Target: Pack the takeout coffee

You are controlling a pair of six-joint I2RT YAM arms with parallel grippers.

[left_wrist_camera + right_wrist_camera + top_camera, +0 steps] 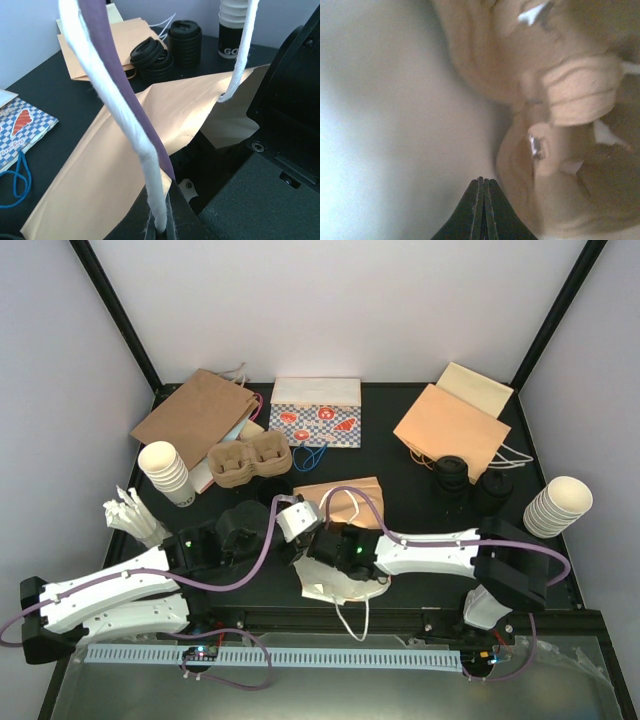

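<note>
The black takeout coffee cup lids, in short stacks, stand at the right rear; the left wrist view shows them (151,56) beyond a tan paper bag (150,125). That bag (350,502) lies in the middle between both arms. My left gripper (161,226) is shut on the bag's white rope handle (125,115), which runs up from its jaws; from above the left gripper (296,516) is at the bag's left edge. My right gripper (483,184) is shut, pressed close to blurred tan paper. From above the right gripper (318,544) sits at the bag's near side.
Cream cup stacks stand at the left (166,473) and right (556,506). A pulp cup carrier (248,460), flat brown bags (196,416) (452,426) and a checkered bag (316,416) lie at the back. White sticks (133,515) lie at the left.
</note>
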